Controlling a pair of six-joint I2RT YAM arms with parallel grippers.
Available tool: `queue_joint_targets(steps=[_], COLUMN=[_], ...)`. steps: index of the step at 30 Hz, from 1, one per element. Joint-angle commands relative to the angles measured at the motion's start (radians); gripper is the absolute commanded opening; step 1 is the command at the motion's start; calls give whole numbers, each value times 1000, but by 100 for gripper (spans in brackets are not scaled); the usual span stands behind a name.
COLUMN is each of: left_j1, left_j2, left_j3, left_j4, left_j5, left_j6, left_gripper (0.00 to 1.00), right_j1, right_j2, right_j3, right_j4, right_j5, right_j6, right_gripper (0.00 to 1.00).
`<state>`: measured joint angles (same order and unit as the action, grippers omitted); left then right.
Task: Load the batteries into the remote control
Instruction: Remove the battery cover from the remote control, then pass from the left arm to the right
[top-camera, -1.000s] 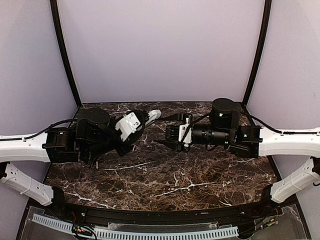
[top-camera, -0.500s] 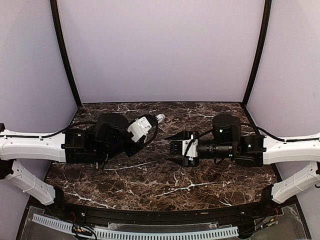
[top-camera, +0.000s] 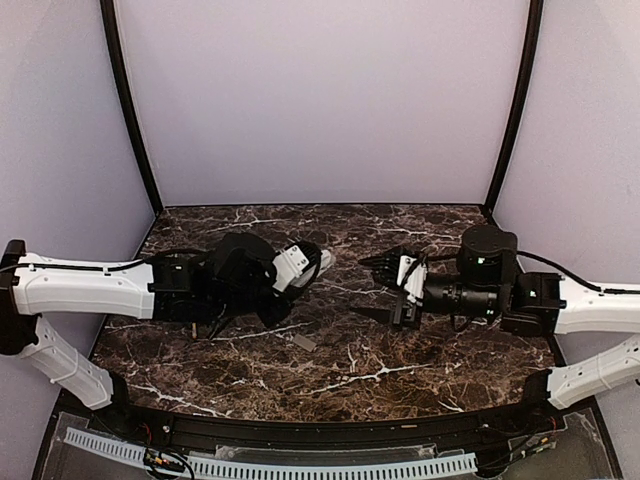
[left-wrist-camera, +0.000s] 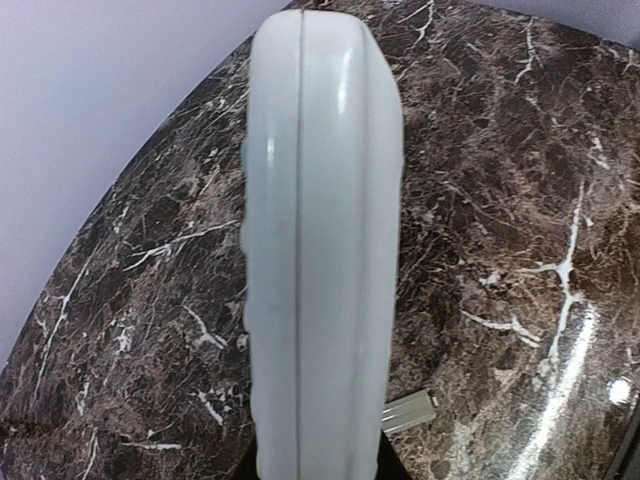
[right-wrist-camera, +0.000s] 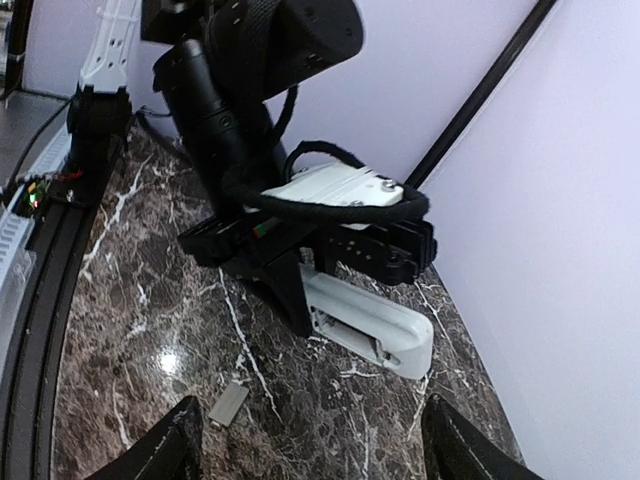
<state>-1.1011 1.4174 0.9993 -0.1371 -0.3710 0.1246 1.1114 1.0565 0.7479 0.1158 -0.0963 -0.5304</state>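
The left gripper (top-camera: 302, 270) is clenching the remote control (top-camera: 320, 261) above the marble table (top-camera: 330, 380). The right wrist view is showing its recessed back, the left wrist view only its edge. A small grey piece (top-camera: 303, 342) is lying nearer. The right gripper (top-camera: 378, 288) is hanging released.

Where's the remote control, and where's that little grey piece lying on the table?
remote control (left-wrist-camera: 320, 250): left wrist view, middle of its white side edge.
grey piece (right-wrist-camera: 228, 403): right wrist view, centre of its flat top.
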Motion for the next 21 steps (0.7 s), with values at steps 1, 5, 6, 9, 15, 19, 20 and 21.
queue_joint_targets(steps=[1, 5, 6, 9, 15, 19, 20, 21], left_j1=[7, 7, 7, 7, 7, 6, 6, 5], left_j2=[-90, -151, -168, -193, -214, -213, -212, -211], left_j3=[3, -22, -32, -45, -58, -57, -55, -53], left_j4=[-23, -24, -26, -38, -71, -85, -93, -96], left_j5=[212, 445, 478, 577, 638, 642, 641, 642], left_j6=[-65, -63, -61, -40, -5, 19, 23, 24], left_gripper=[0, 0, 0, 0, 0, 0, 0, 0], right_j1=[-18, -34, -34, -34, -34, -34, -34, -34], right_j2=[-13, 36, 55, 115, 195, 231, 238, 247], right_j3=[111, 207, 226, 280, 346, 368, 371, 374], right_j4=[-82, -205, -235, -307, -335, -329, -329, -331], right_j5=[-18, -125, -151, -214, -267, -324, -337, -343], right_j6=[208, 270, 267, 273, 295, 306, 309, 311], right_gripper=[75, 79, 79, 78, 73, 61, 57, 52])
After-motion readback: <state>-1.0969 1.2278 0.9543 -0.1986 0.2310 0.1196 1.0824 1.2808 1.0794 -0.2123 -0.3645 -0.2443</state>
